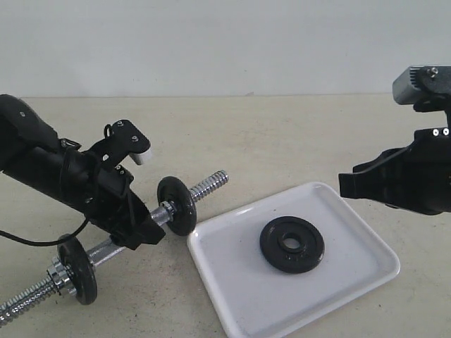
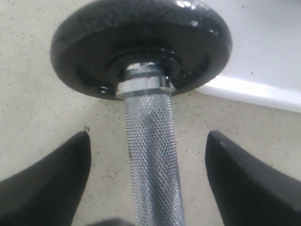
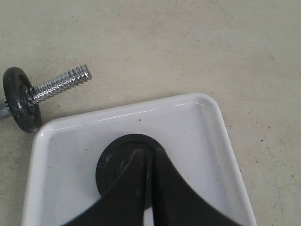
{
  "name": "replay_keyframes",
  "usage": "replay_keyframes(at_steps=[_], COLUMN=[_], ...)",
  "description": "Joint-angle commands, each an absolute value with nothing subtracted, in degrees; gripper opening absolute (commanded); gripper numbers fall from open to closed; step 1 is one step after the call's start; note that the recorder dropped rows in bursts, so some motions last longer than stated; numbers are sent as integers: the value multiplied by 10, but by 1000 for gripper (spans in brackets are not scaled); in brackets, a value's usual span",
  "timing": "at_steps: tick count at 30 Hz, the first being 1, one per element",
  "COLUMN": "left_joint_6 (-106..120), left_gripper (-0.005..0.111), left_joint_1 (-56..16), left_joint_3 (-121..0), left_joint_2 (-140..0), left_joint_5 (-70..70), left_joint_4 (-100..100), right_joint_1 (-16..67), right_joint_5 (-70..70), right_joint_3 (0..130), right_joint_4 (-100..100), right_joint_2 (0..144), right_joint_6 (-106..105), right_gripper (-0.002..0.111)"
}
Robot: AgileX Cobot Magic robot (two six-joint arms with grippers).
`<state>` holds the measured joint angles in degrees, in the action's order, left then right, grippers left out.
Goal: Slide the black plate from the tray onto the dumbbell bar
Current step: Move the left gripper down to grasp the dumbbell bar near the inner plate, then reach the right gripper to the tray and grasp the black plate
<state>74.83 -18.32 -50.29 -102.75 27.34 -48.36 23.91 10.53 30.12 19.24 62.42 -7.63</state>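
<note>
The black plate (image 1: 292, 243) lies flat in the middle of the white tray (image 1: 236, 285), hole up. The dumbbell bar (image 1: 204, 186) rests on the table left of the tray, with one collared disc (image 1: 176, 204) near the tray and another (image 1: 77, 268) farther left. My left gripper (image 1: 141, 234) is open and straddles the knurled middle (image 2: 150, 155); both fingers (image 2: 61, 179) stand clear of the bar. My right gripper (image 1: 347, 185) hovers above the tray's right side. In the right wrist view it (image 3: 148, 150) is shut and empty, over the black plate (image 3: 113, 165).
The bar's threaded end (image 3: 61, 84) points past the tray's far left corner, a short gap from the rim (image 3: 122, 113). The tray's edge (image 2: 249, 89) lies just beyond the near disc (image 2: 141, 42). Bare beige table surrounds everything; a pale wall stands behind.
</note>
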Motion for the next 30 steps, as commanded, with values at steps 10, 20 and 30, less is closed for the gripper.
replay_keyframes(at_steps=[10,20,30], left_joint_6=[754,754,754], left_gripper=[57,56,19], left_joint_1=[-221,-225,-225], left_joint_3=[-514,-523,-523], left_joint_2=[-1030,-1060,-1062], left_joint_5=[234,236,229], left_joint_4=[-490,-490,-469], right_joint_1=[239,239,239], right_joint_5=[94,95,89], right_joint_3=[305,305,305], right_joint_4=[203,203,203], right_joint_2=[624,624,624], right_joint_6=[-81,-81,-71], right_gripper=[0,0,0])
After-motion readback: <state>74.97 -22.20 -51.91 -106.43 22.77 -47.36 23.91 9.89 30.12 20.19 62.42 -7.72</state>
